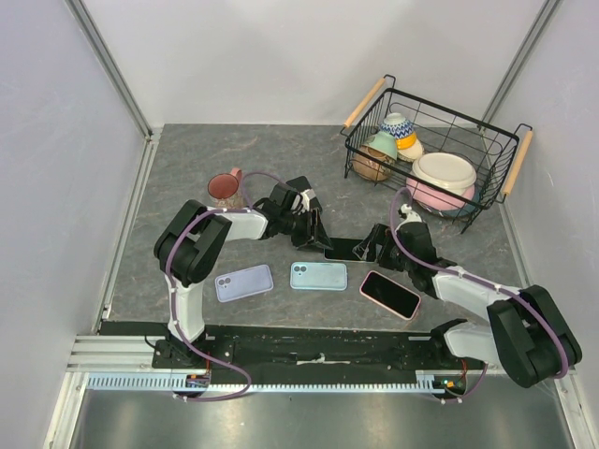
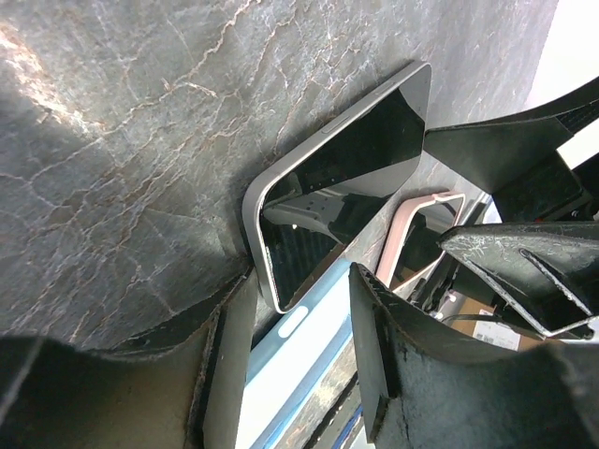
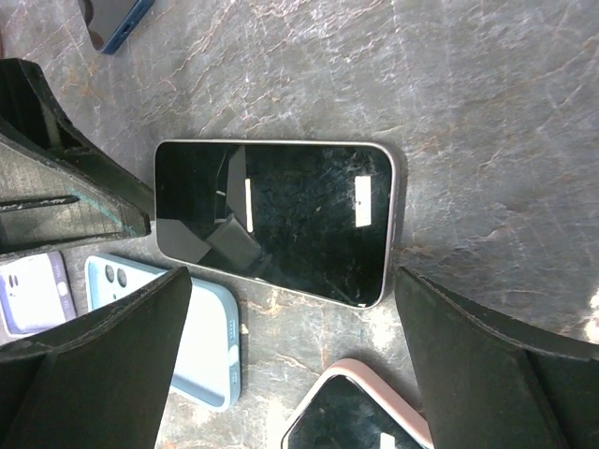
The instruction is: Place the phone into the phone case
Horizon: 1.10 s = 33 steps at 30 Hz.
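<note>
1. The phone lay flat and screen up on the grey desk, between the two sets of jaws and outside every case.
2. The left jaws stood partly open at the phone's left end. In the left wrist view, the phone's near corner sat in the gap between the two fingers. It could not be told whether either finger touched the phone.
3. The right jaws were spread wide at the phone's right end and gripped nothing. In the right wrist view, the phone lay on the desk beyond the two fingers.
4. The light blue case lay just in front of the phone, close to it but apart, with its camera holes at its left end.
5. The lavender case lay to the left of the blue one, nearer the front edge of the desk.
6. A pink case with a dark, glossy face lay at an angle to the right of the blue one, below the right jaws.
7. A pink mug stood upright behind the left arm.
8. A black wire basket with wooden handles sat in the far right corner, and it held several bowls.
</note>
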Tool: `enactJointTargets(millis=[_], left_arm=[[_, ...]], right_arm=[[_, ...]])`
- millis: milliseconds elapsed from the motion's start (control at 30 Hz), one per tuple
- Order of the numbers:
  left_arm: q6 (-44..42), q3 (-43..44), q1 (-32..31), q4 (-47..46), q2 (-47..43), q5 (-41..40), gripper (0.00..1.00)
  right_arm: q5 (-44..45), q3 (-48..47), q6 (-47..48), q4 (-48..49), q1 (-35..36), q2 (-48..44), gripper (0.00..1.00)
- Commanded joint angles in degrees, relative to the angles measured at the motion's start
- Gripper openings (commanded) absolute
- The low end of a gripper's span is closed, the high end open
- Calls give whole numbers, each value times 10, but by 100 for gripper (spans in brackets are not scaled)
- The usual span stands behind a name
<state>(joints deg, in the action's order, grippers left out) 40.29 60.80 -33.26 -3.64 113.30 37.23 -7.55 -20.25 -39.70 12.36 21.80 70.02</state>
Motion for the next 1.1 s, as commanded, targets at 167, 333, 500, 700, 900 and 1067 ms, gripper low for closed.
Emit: enactJointTargets(millis=[167,333,500,700,900,1067], left_arm=[[16,10,3,-9,17,-60,53],[21,5,4,-53,19,-29,53],[77,-31,8,-216,25,42,53],[118,-64,10,-320,25,71,45],[100,-61,10,-290,18,67,9],[63,-51,10,-234,0,44,2]], right_arm=[[9,-16,31,-8,1,73,97],[-81,-10,13,55,1,122,96],[-119,7,-11,100,0,145,96],[-120,12,-14,107,1,137,96],[-106,4,-5,79,2,108,96],[-97,-4,8,47,1,79,96]])
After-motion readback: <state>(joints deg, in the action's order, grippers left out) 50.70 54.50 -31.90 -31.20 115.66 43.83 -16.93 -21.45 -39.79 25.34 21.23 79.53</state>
